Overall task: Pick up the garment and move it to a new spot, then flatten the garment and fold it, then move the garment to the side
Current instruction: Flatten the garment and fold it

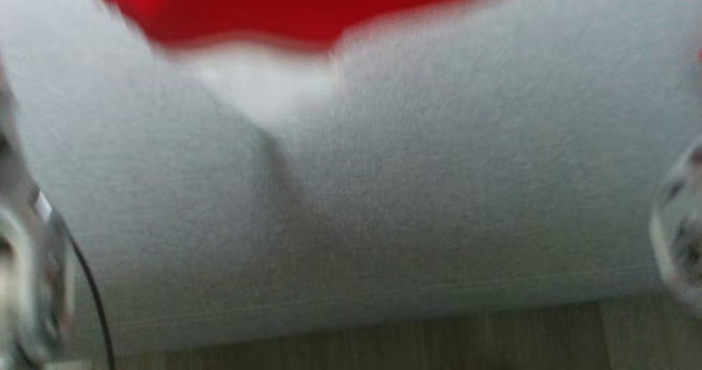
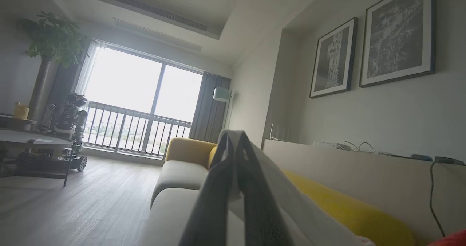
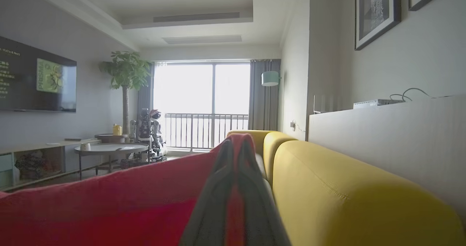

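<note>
Head view, garment: the red garment (image 1: 285, 8) lies at the top edge, with a white patch just below it, all of it blurred.
Head view, support: the grey sofa seat (image 1: 439, 194) is under it, and the wooden floor (image 1: 384, 342) runs along the bottom.
Head view, arms: pale, blurred arm parts (image 1: 27, 260) sit at the left and right edges, flanking the sofa seat.
Left wrist view, gripper: the left gripper (image 2: 235, 136) is closed, fingers pressed together.
Left wrist view, hold: a pale fold of cloth (image 2: 291, 198) is pinched at the tips and drapes down to the right of the fingers — probably the garment's white part, though the backlight makes it hard to tell.
Left wrist view, surroundings: sofa seat beneath, yellow backrest (image 2: 346, 209) to the right, a scrap of red at the lower right corner.
Right wrist view, gripper: the right gripper (image 3: 235, 144) is closed on the garment — red cloth shows between the fingers and over the tips.
Right wrist view, garment: it spreads leftward from the fingers across the lower part, beside the yellow backrest.
</note>
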Available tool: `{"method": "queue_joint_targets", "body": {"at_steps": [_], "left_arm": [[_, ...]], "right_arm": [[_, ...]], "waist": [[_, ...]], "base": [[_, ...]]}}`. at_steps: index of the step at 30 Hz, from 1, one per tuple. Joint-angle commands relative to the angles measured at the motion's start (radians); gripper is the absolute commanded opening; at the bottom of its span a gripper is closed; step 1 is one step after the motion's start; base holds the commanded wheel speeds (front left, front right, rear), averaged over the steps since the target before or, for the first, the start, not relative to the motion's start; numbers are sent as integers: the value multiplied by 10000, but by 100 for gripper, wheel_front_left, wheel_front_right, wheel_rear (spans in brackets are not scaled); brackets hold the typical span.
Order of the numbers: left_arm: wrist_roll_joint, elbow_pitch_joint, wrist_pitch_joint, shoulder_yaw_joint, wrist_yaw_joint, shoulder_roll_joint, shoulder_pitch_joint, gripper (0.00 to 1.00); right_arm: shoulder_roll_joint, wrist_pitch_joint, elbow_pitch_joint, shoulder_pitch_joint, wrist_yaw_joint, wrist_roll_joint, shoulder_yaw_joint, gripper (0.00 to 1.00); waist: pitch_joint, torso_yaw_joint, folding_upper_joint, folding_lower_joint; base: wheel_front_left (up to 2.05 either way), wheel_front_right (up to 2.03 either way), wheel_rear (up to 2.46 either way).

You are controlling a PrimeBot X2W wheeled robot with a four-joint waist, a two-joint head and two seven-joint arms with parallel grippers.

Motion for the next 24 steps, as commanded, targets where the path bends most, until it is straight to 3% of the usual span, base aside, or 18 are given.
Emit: {"method": "queue_joint_targets", "body": {"at_steps": [1, 3, 6, 9, 10, 12, 16, 24], "left_arm": [[127, -22, -187, 181, -36, 469, -502, 0], [363, 1039, -958, 222, -22, 460, -1803, 0], [560, 2334, -2087, 218, -200, 430, -3211, 0], [564, 2836, -2519, 310, -347, 331, -3843, 0], [709, 3197, -2668, 170, -688, 310, -4092, 0], [892, 3430, -2723, 40, -913, 320, -4047, 0], [1295, 3363, -2743, -25, -1178, 366, -3231, 0], [2084, 2872, -2747, -688, -1469, 625, 596, 0]], "right_arm": [[112, -259, -45, -469, -2, -52, -69, 0], [112, -1173, 919, -1593, -2, -328, -548, 0], [112, -2339, 2294, -2735, -2, 154, -770, 0], [112, -2679, 2994, -3133, -2, 561, -577, 0], [112, -2840, 3339, -3250, -2, 931, -323, 0], [112, -2892, 3405, -3101, -2, 1196, -234, 0], [106, -2903, 3317, -2053, -2, 1402, -633, 0], [-58, -2906, 4648, 568, -2, 2251, 233, 0]], "waist": [[1453, 131, 0, -4], [1721, 174, 0, -4], [1970, 191, 0, -4], [2133, 216, 0, -4], [2245, 247, 0, -4], [2364, 289, 0, -4], [2518, 402, 0, -4], [1902, 632, 0, -4]], "base": [[0, 0, 0], [0, 0, 0], [0, 0, 0], [0, 0, 0], [0, 0, 0], [0, 0, 0], [0, 0, 0], [0, 0, 0]]}}
